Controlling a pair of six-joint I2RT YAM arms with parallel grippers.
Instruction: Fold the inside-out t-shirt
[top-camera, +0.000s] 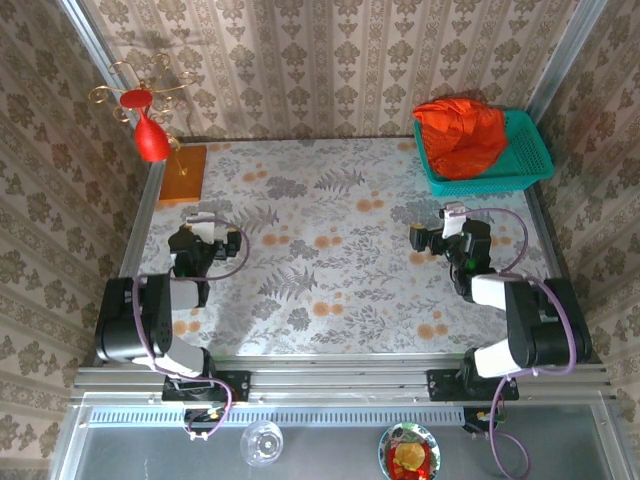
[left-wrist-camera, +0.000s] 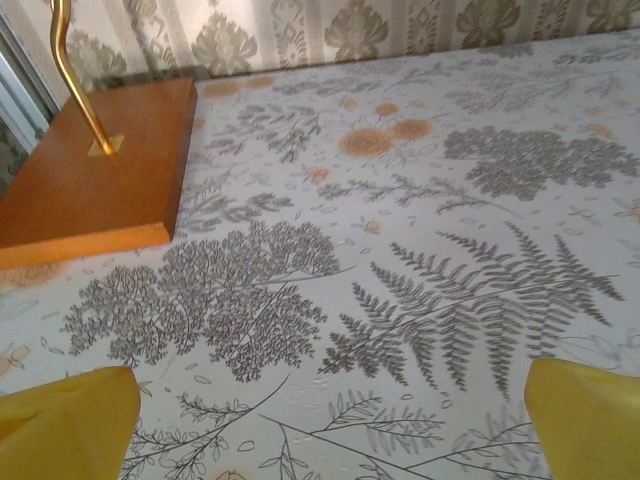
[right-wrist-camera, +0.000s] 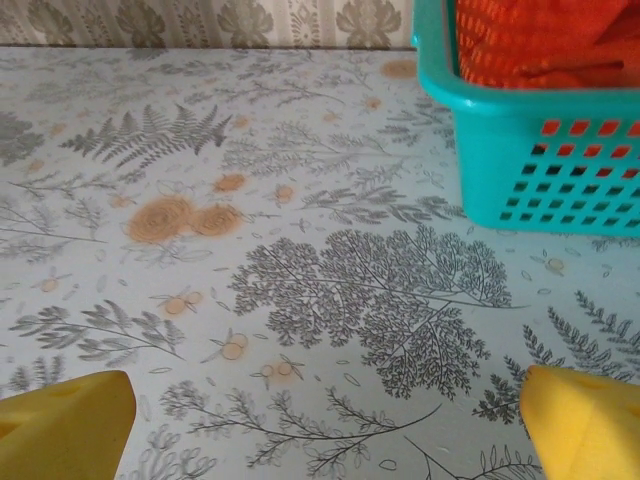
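Left gripper (left-wrist-camera: 330, 430) is standing at full spread. Its yellow pads (left-wrist-camera: 65, 420) are sitting at the two lower corners of the wrist view with bare floral table (left-wrist-camera: 400, 250) between them, and it is gripping nothing. Right gripper (right-wrist-camera: 325, 430) is showing the same condition: pads wide apart, nothing between them, patterned tabletop beneath.

T-shirt (top-camera: 460, 135) is lying bunched in a heap inside the teal basket (top-camera: 535, 168) at the far right corner of the table, rising above the rim. The heap is too crumpled to tell which face is turned out. Right gripper is pointing toward the basket, near it but apart. Left gripper is facing the orange board (left-wrist-camera: 90, 190) at the far left, from which a gold wire (left-wrist-camera: 80, 90) is rising, with a red ornament (top-camera: 152, 140) hanging above.
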